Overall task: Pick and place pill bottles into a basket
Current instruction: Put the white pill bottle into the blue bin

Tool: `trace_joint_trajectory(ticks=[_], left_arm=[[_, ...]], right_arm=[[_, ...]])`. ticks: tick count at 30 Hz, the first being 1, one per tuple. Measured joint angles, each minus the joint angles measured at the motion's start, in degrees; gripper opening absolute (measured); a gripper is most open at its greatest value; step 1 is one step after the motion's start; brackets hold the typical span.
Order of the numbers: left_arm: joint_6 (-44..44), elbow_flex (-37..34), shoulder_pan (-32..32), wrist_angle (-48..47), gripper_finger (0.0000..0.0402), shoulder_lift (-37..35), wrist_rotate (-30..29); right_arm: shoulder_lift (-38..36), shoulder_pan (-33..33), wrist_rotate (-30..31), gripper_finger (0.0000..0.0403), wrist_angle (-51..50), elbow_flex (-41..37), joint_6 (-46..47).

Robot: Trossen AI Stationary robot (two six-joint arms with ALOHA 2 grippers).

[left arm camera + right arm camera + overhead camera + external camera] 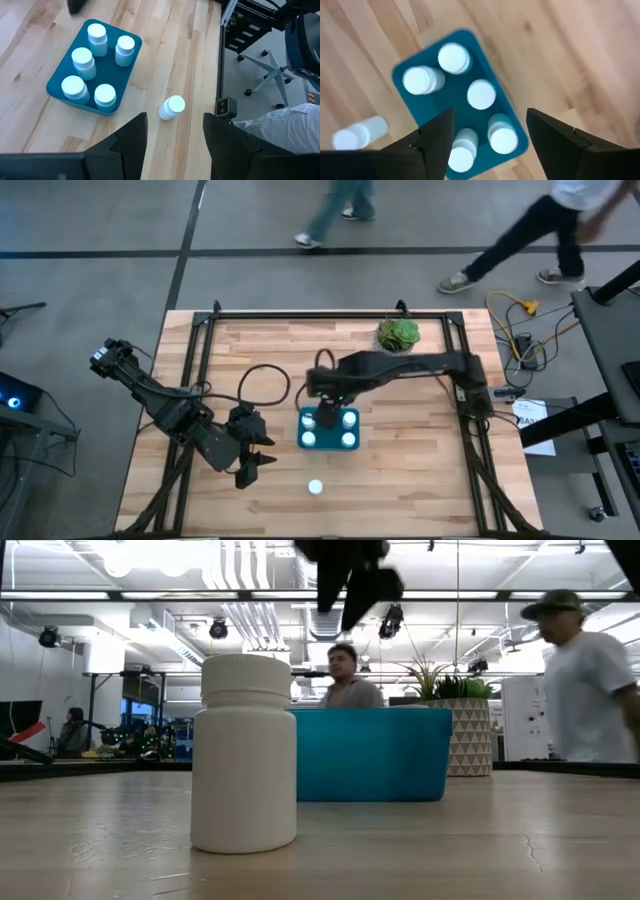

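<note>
One small white cylindrical plastic pill bottle with a round white cap (pixel 316 488) stands upright on the pale wooden plank table (pixel 420 480), near the table's front edge and apart from the small teal-blue rectangular plastic basket with rounded corners (pixel 329 443). Five matching white capped bottles (pixel 82 61) already stand upright inside the basket, leaving one place free.

Handling, as a judgement: the lone bottle looks light, rigid and smooth-walled, so it may slip or topple if nudged off-centre. Its cap is slightly wider than the neck below it, with a faintly ribbed rim. The cylindrical body just below the cap offers the best hold, with the fingers set on opposite sides of the wall.

The left gripper (pixel 175 132) hangs above the table just to the left of the lone bottle, its two dark fingers spread apart and empty. The right gripper (pixel 490 135) hovers directly over the basket, its fingers likewise parted with nothing between them. A white patterned pot with a green plant (pixel 398 335) sits at the far side of the table. People walk in the room beyond.
</note>
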Motion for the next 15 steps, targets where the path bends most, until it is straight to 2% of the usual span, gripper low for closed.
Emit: trace_joint_trajectory(ticks=[9,15], left_arm=[[0.00,0.00,0.00,0.02,0.0176,0.00,0.00],[0.00,0.00,0.00,0.03,0.0176,0.00,0.00]], right_arm=[[-14.26,0.00,9.33,0.0224,0.05,-0.07,-1.17],[-23.87,0.00,13.08,0.0223,0.32,-0.10,-2.21]])
